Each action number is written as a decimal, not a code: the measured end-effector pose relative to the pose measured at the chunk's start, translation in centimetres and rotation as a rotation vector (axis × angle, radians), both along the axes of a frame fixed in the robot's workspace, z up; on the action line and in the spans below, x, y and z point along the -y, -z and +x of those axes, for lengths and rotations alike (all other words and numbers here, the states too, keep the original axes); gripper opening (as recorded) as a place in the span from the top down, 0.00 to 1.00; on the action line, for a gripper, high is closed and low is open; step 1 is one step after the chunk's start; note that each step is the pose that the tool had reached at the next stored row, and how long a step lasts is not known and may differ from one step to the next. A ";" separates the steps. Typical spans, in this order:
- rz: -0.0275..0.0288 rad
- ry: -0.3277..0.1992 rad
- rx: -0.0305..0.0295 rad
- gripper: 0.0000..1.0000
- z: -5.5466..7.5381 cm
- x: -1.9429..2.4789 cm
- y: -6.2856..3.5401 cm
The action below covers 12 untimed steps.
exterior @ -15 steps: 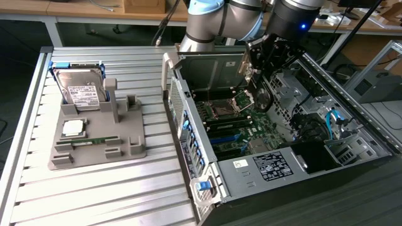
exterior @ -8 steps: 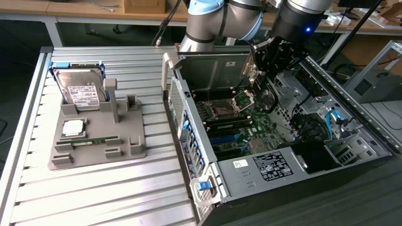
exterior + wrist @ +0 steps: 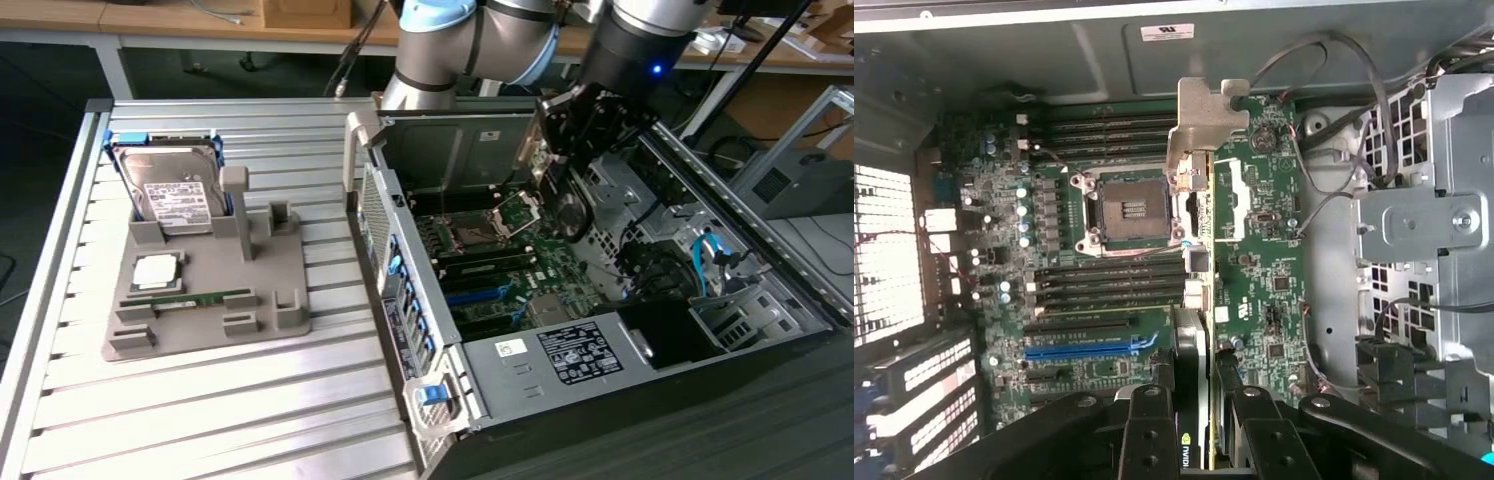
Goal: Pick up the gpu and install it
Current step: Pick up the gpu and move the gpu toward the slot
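Observation:
My gripper (image 3: 571,140) hangs over the open computer case (image 3: 587,350), shut on the gpu (image 3: 547,185). The card stands on edge, green board and black cooler with round fan facing the exterior view's left, held above the motherboard (image 3: 501,265) and apart from it. In the wrist view the gpu (image 3: 1192,345) is seen edge-on between the black fingers (image 3: 1149,430), its silver end bracket (image 3: 1199,125) pointing away from the gripper (image 3: 1194,425). It hovers over the board beside the CPU socket (image 3: 1129,205). A blue expansion slot (image 3: 1089,350) lies empty to one side.
A grey parts holder (image 3: 200,310) on the slatted metal table (image 3: 200,410) at the exterior view's left carries a silver hard drive (image 3: 174,190), a CPU (image 3: 156,270) and a RAM stick (image 3: 187,298). Drive cages and cables (image 3: 1414,230) crowd the case's other side.

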State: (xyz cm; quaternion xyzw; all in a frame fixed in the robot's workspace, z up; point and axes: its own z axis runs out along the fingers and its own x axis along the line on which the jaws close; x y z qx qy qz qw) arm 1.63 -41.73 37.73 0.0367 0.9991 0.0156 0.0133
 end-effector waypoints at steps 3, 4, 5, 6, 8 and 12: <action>0.0000 0.000 0.0000 0.73 0.1 0.04 0.29; 0.0000 0.000 0.0000 0.73 0.2 0.07 0.37; 0.0001 0.000 0.0000 0.73 0.2 0.10 0.46; 0.0000 0.000 0.0000 0.73 0.2 0.13 0.54; 0.0000 0.000 0.0000 0.73 0.3 0.18 0.70; 0.0001 0.000 0.0000 0.73 0.5 0.30 1.00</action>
